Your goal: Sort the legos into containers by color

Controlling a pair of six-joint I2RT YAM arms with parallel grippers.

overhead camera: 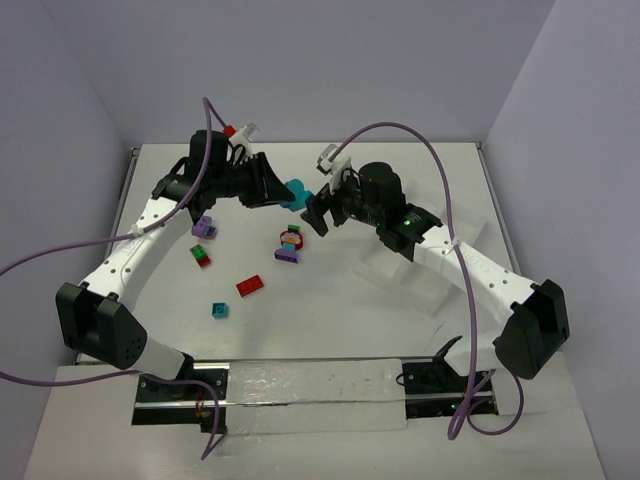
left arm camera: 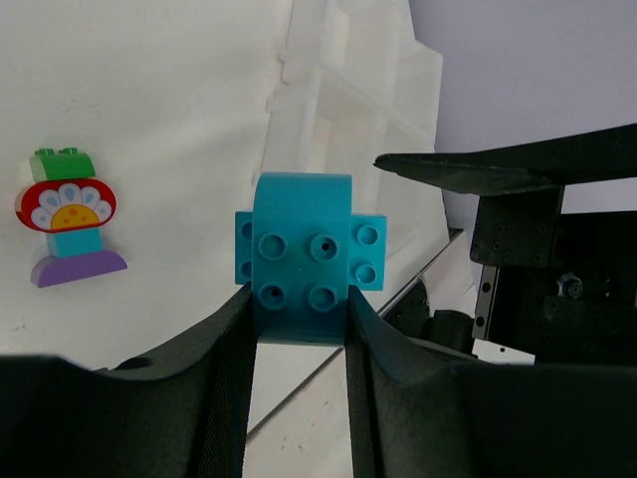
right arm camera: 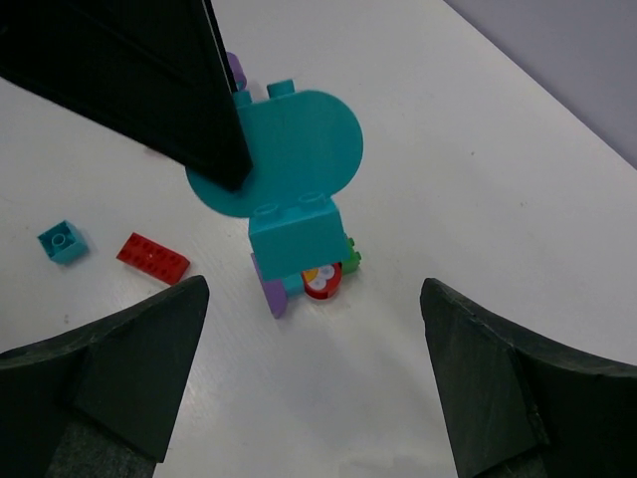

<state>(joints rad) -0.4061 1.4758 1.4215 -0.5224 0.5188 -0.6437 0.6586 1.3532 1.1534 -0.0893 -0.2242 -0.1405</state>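
Observation:
My left gripper [overhead camera: 283, 192] [left arm camera: 299, 299] is shut on a teal lego piece [overhead camera: 297, 191] [left arm camera: 304, 244] [right arm camera: 289, 174], a studded block joined to a rounded plate, held above the table. My right gripper [overhead camera: 318, 212] [right arm camera: 313, 285] faces it from close by, open, with nothing between its fingers. Below them a small stack of purple, teal, red and green legos [overhead camera: 290, 243] [left arm camera: 68, 229] [right arm camera: 320, 278] lies on the table. Loose legos lie to the left: a purple one [overhead camera: 205, 228], a green-and-red pair [overhead camera: 201, 255], a red brick [overhead camera: 250, 286] [right arm camera: 151, 257] and a teal brick [overhead camera: 219, 310] [right arm camera: 62, 241]. The containers [overhead camera: 405, 285] [left arm camera: 348, 90] lie under my right arm.
The translucent white tray is partly covered by the right arm. Purple cables loop over both arms. The table's walls stand at the back and both sides.

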